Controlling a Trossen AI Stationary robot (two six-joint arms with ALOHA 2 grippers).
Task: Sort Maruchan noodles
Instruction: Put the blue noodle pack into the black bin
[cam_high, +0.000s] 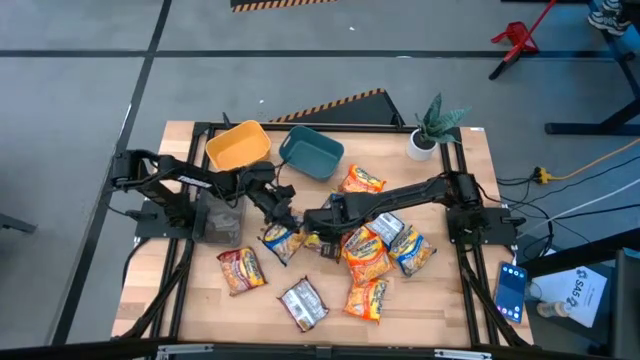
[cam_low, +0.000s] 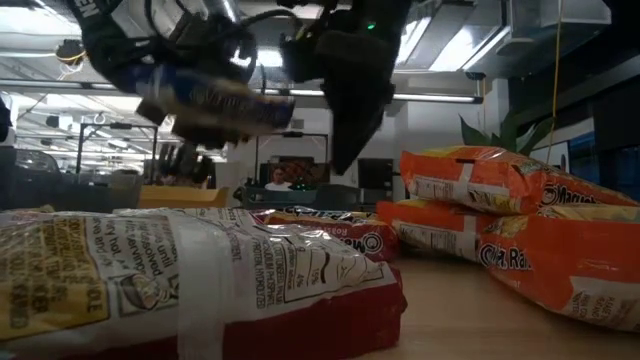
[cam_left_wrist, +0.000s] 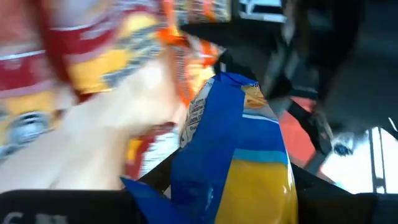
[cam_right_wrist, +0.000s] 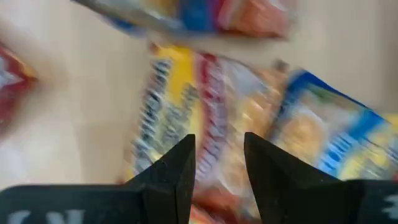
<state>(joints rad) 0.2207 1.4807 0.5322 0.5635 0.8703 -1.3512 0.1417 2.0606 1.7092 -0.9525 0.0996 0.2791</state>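
Observation:
Several Maruchan noodle packets lie flat on the wooden table: an orange pile (cam_high: 365, 255), a blue-silver one (cam_high: 410, 250), a red one (cam_high: 240, 268), a silver one (cam_high: 303, 303) and an orange one (cam_high: 362, 181) farther back. My left gripper (cam_high: 285, 222) is shut on a blue-and-yellow packet (cam_left_wrist: 242, 149), which hangs in the air (cam_low: 215, 100). Just to its right, my right gripper (cam_right_wrist: 219, 168) points down over the pile, open, with nothing between its fingers; it also shows as a dark shape (cam_low: 350, 90). My left gripper pinches the blue-and-yellow packet between its two fingers, by the end nearest the wrist (cam_left_wrist: 205, 186). The fingers reach in nearly level from the table's left. The rest of the packet sticks out past the fingers, lifted clear of the table and roughly level (cam_low: 230, 105).
A yellow bin (cam_high: 238, 146) and a teal bin (cam_high: 311, 152) stand side by side at the table's far edge, behind the left gripper. A potted plant (cam_high: 432, 130) stands at the far right corner. A phone (cam_high: 511, 292) lies at the table's right edge.

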